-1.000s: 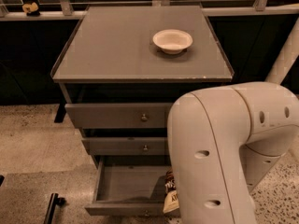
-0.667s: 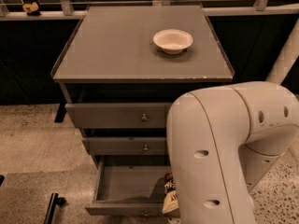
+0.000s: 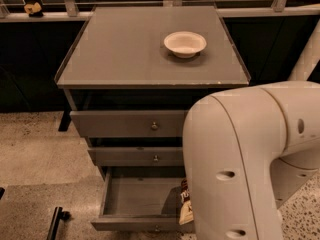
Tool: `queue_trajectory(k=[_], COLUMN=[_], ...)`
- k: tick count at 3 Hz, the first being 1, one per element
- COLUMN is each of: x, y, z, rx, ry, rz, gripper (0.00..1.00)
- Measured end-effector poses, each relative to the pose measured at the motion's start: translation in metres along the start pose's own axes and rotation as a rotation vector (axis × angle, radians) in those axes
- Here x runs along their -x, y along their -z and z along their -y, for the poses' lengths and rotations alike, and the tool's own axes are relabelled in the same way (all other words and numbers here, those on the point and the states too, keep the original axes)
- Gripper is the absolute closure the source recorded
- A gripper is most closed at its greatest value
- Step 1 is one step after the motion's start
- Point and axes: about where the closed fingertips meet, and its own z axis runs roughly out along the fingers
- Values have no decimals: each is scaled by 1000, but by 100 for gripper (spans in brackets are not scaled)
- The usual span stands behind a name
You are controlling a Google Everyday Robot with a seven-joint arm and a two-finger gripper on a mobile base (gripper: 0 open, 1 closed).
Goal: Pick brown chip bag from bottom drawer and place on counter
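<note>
The bottom drawer [image 3: 135,196] is seen open, and the brown chip bag [image 3: 185,205] is held by the gripper at its right end, partly covered by the white arm [image 3: 235,169]. The gripper is somewhere low on the right, and is closed. A white bowl [image 3: 185,43] is set on the counter [image 3: 125,49].
</note>
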Motion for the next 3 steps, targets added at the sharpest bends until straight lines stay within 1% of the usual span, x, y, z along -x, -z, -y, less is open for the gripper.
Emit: queue_trajectory(k=[1,3], x=[19,69], y=[31,77], z=[16,40], rx=[-40,-108], ry=[28,116], rz=[44,97], gripper=[100,100])
